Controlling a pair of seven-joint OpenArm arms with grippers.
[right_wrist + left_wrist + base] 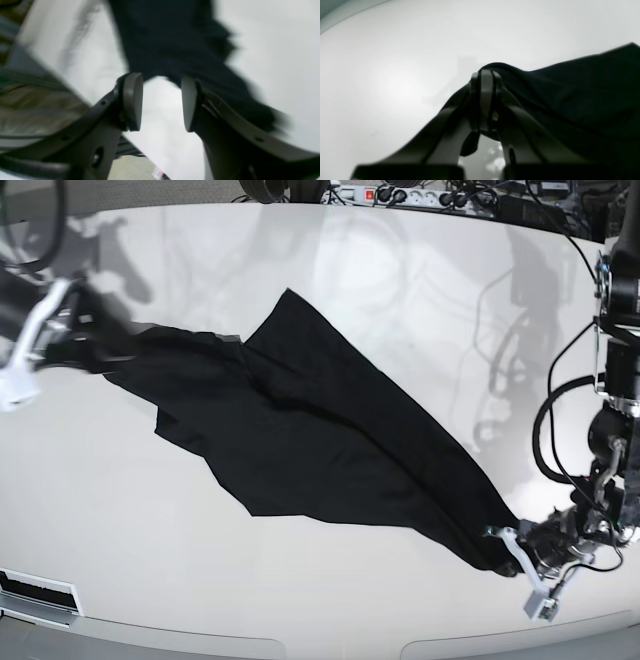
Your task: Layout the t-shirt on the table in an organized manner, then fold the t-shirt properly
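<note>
The black t-shirt (pixel 300 430) lies stretched diagonally across the white table (pixel 300 600), from the far left to the near right. My left gripper (pixel 503 560) is shut on the shirt's near right corner. In the left wrist view the closed fingertips (pixel 485 75) pinch a fold of the shirt (pixel 570 100) well above the table (pixel 395 75). My right gripper (pixel 100 330) is at the shirt's far left end and is blurred. In the right wrist view it (pixel 161 102) is open and empty, with the shirt (pixel 170 37) just beyond its fingertips over the table (pixel 275 50).
Cables and a power strip (pixel 400 195) run along the table's back edge. The left arm's cabled body (pixel 610 430) stands at the right side. The table's rounded front edge (pixel 300 645) is near. A dark slot (pixel 35 595) sits at the front left.
</note>
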